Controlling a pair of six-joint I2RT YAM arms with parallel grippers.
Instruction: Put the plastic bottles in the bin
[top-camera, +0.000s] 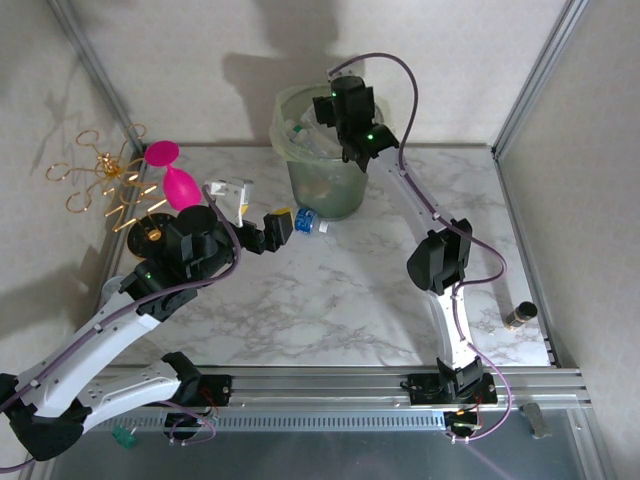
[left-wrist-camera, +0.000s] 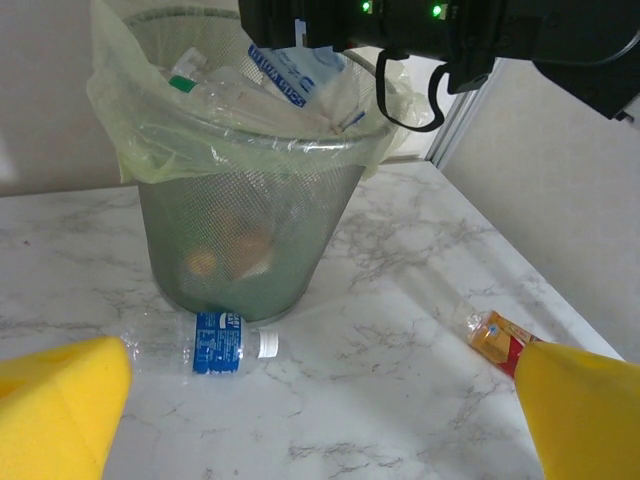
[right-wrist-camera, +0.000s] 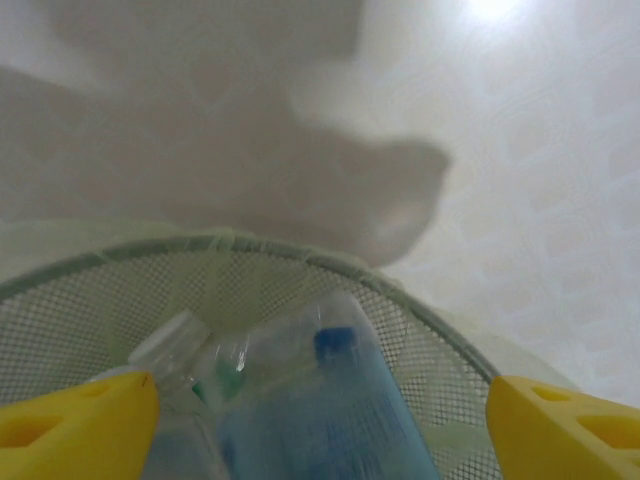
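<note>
Our right gripper (right-wrist-camera: 320, 405) hangs with fingers spread wide over the bin (right-wrist-camera: 300, 262), plastic bottles (left-wrist-camera: 290, 70) lying inside. We see our left gripper (left-wrist-camera: 320, 405) spread too, empty, facing a blue-labelled bottle (left-wrist-camera: 205, 343) lying at the bin's foot.

In the right wrist view, a blue-labelled bottle (right-wrist-camera: 330, 420) is blurred and cut off at 6 o'clock. In the left wrist view, at 4 o'clock, an orange-labelled bottle (left-wrist-camera: 493, 337) is partly hidden behind a yellow pad (left-wrist-camera: 580, 410).
</note>
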